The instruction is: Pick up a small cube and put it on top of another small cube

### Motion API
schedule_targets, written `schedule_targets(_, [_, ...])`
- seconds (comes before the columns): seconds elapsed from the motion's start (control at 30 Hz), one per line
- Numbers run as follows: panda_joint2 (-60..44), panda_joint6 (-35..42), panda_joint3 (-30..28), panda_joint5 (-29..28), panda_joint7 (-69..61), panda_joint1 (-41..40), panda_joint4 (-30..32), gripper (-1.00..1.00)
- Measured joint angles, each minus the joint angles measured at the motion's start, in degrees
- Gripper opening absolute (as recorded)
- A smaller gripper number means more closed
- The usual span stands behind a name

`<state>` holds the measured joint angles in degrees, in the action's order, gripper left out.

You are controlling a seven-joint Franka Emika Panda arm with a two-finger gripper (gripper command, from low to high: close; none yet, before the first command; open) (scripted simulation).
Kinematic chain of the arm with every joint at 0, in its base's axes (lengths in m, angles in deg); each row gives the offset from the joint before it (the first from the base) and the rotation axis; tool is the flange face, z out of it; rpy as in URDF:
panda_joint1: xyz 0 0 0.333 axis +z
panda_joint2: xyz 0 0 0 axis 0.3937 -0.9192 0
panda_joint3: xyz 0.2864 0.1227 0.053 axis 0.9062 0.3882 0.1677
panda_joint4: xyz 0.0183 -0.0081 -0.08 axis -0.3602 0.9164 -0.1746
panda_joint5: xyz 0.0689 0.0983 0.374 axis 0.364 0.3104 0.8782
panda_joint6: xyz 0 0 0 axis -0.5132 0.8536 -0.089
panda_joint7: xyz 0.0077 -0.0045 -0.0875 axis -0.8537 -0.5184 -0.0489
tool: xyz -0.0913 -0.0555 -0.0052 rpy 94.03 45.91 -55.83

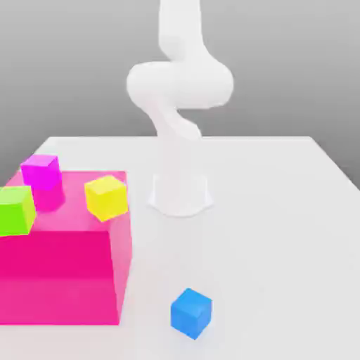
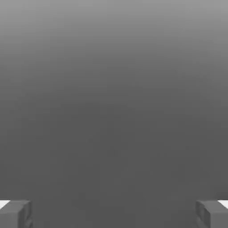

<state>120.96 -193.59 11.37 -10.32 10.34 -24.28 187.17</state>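
No readable txt, labels or nos. anywhere.

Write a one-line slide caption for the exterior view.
White arm stands behind a blue cube on the table; yellow, magenta and green cubes sit on a pink block.

Small bright blue cube (image 1: 190,313): plain faces, resting flat on the white tabletop (image 1: 281,232). Turned corner-on to the exterior view, nothing touching it.

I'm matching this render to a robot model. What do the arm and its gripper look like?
The arm is smooth, glossy plain white, built of rounded, bulbous tube-like segments rising from a flared round white base. No cables, logos or markings show. In the hand view, the gripper has two blocky dark grey fingers with white patches at their outer corners.
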Motion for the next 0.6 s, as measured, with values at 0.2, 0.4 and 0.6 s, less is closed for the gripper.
schedule_targets(0.2, [-12.77, -6.77, 3.0, 0.37, 8.78, -2.45, 5.1, 0.0])
schedule_targets(0.4, [-25.22, -13.38, 5.7, -0.17, 17.98, -4.38, 10.06, 0.0])
schedule_targets(0.6, [-37.74, -19.97, 7.0, -1.94, 28.03, -5.11, 15.02, 0.0])
